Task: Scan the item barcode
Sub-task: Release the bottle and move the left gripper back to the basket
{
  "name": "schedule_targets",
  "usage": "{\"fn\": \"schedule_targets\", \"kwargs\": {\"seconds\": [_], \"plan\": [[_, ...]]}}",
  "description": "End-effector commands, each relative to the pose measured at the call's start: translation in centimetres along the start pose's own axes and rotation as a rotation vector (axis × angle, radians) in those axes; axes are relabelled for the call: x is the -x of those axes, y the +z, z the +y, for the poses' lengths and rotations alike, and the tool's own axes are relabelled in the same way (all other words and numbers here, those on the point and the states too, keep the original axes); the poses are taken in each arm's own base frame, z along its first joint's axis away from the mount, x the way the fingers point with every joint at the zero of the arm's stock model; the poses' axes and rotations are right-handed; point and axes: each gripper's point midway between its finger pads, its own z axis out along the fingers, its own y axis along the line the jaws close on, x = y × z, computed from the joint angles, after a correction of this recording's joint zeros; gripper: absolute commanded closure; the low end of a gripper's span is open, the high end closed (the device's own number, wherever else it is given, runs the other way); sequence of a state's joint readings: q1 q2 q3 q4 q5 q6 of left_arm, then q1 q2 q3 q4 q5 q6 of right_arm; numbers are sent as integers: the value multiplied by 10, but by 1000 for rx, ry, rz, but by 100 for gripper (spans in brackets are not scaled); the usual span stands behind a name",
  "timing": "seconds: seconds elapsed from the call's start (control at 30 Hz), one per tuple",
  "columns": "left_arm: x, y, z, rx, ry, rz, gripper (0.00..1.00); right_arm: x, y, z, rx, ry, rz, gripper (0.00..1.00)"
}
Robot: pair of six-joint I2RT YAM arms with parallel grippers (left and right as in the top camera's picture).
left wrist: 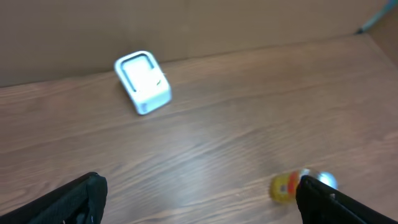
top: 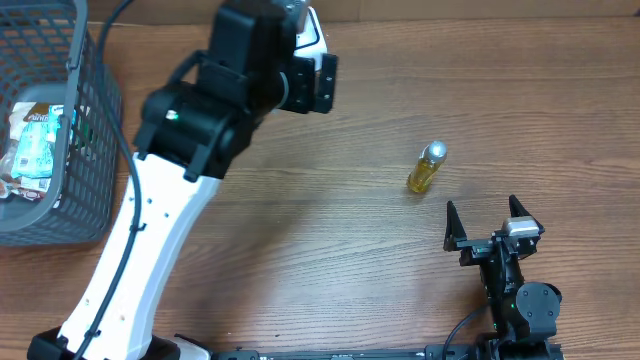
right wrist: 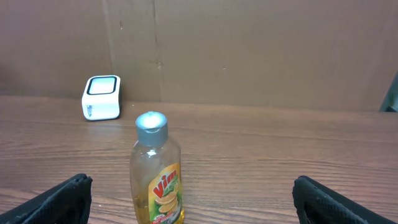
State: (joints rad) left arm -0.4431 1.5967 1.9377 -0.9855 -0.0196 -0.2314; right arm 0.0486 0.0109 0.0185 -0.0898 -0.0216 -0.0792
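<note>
A small yellow Vim bottle with a silver cap stands upright on the wooden table, right of centre. My right gripper is open just in front of it. In the right wrist view the bottle stands ahead, slightly left of the middle of the open right gripper. The white barcode scanner sits at the table's far edge, partly hidden under my left arm. In the left wrist view the scanner is clear, and the open left gripper holds nothing. There the blurred bottle shows beside one fingertip.
A grey wire basket with packaged goods stands at the left edge of the table. A brown cardboard wall runs behind the table. My left arm stretches from the front left up to the far centre.
</note>
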Motion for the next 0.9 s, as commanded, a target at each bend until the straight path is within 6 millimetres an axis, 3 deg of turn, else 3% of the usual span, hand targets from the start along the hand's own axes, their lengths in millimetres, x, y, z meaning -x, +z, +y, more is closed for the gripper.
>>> {"fn": "schedule_targets", "kwargs": {"seconds": [0.0, 0.47, 0.7, 0.73, 0.87], "plan": [[9, -12, 28, 54, -7, -28, 0, -2, 0, 2, 6, -1, -5, 0], [14, -25, 116, 226, -112, -35, 0, -2, 0, 2, 6, -1, -5, 0], [21, -48, 185, 373, -206, -93, 1, -2, 0, 2, 6, -1, -5, 0], [23, -56, 206, 427, -232, -115, 1, -2, 0, 2, 6, -1, -5, 0], [27, -77, 249, 515, -285, -166, 1, -2, 0, 2, 6, -1, -5, 0]]}}
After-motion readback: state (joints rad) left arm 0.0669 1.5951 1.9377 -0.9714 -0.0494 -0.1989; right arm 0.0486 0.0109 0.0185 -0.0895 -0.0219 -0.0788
